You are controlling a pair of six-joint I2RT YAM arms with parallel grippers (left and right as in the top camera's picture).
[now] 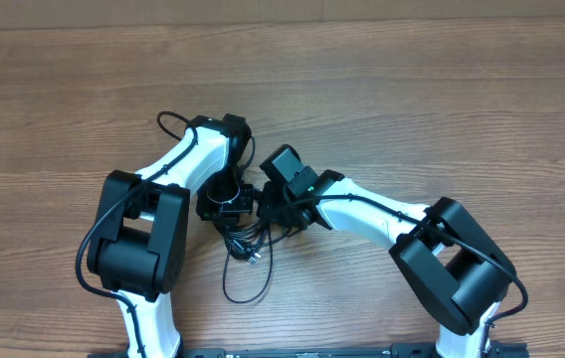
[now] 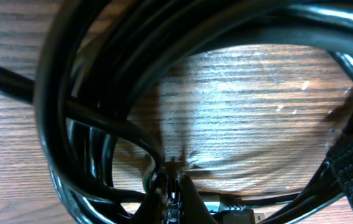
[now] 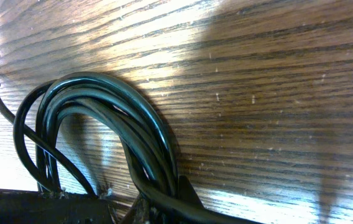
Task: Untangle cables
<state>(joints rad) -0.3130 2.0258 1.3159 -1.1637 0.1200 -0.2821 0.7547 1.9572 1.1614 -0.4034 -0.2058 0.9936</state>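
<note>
No text, label or number is legible in any view.

Two white-and-black arms reach in from the near edge of a wooden bench and meet near its middle. The left arm rises from its base, bends at a black elbow, runs away from the base and then folds back, so the left pincer points down at the cables. The right arm stretches low across from the other side, and the right pincer sits just beside the left one, over the same black bundle. Both sets of jaws are hidden from above. One thin loop trails from the bundle toward the near edge.
</note>
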